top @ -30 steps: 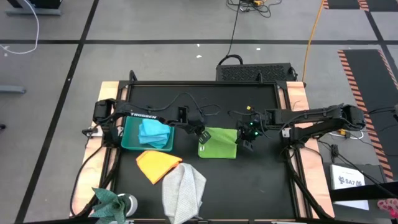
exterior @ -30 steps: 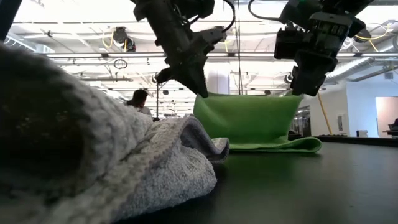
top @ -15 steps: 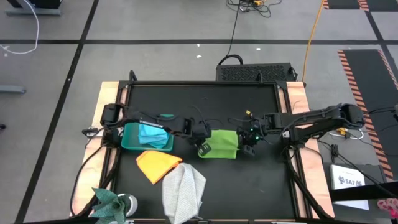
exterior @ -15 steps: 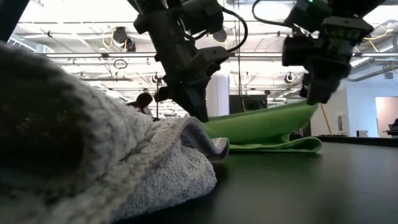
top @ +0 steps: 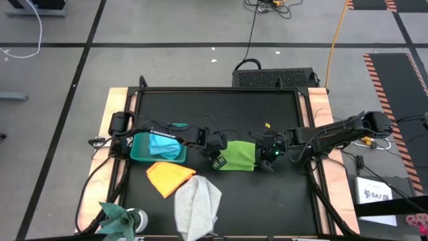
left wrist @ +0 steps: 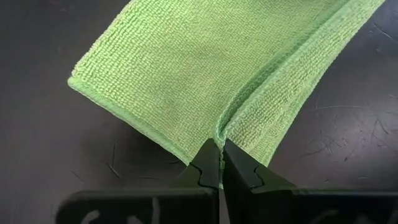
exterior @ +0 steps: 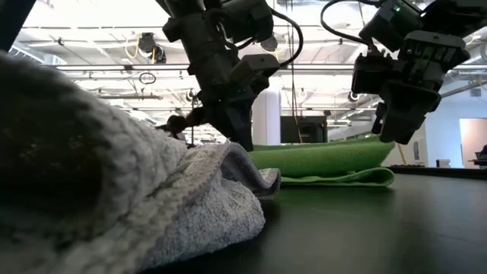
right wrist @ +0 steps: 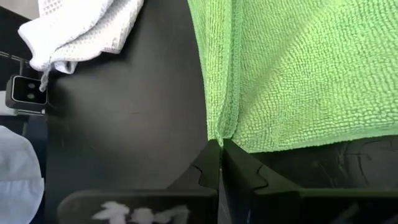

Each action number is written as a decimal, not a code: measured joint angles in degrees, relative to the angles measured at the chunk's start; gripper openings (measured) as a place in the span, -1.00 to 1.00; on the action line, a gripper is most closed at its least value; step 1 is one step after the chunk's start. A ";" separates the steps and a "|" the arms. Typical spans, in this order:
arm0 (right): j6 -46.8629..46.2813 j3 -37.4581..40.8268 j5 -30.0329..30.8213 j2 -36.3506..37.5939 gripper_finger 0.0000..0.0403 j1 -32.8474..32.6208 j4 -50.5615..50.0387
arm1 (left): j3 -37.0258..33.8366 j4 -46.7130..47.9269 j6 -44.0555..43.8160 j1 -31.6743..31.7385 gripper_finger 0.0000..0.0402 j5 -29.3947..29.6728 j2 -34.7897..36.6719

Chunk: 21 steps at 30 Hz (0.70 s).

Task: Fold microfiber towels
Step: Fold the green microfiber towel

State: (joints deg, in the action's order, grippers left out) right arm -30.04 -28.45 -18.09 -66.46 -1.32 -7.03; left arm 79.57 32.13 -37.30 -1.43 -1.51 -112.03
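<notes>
Even, bright overhead light fills the high view, with only faint shadows under the arms on the black table [top: 221, 114]. In the low view the ceiling strip lights [exterior: 114, 34] blow out to white glare across the top of the frame, leaving the arms backlit and near silhouette. The grey towel [exterior: 114, 198] at lower left is so close that it is soft and out of focus. Both wrist views are sharp, showing the lime green towel [left wrist: 205, 62] weave clearly.

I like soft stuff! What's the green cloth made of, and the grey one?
The lime green towel looks like soft microfiber: tiny fuzzy loops and a stitched edge show up close. The light grey towel looks like thicker, nubbly woven or knitted cloth with a bumpy grid texture; the exact fibre can't be told.
</notes>
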 joint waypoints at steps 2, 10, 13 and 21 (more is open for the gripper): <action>0.05 0.43 -0.04 0.00 -1.00 0.00 1.03 | 0.00 0.10 -0.38 0.02 -0.98 -0.01 0.00; 1.44 0.88 0.09 0.00 -0.90 0.00 2.96 | -0.01 1.20 -0.23 0.02 -0.89 0.00 0.00; 2.96 0.88 1.28 0.00 -0.80 0.00 2.87 | -0.02 1.23 -0.15 0.00 -0.75 0.01 0.00; 4.18 0.88 3.72 0.00 -0.53 0.03 2.21 | -0.02 1.21 -1.55 0.02 -0.32 -1.02 0.00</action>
State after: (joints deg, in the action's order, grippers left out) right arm -25.86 -27.57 -14.36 -66.46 -1.30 -4.82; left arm 79.55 33.34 -38.85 -1.41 -2.53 -112.03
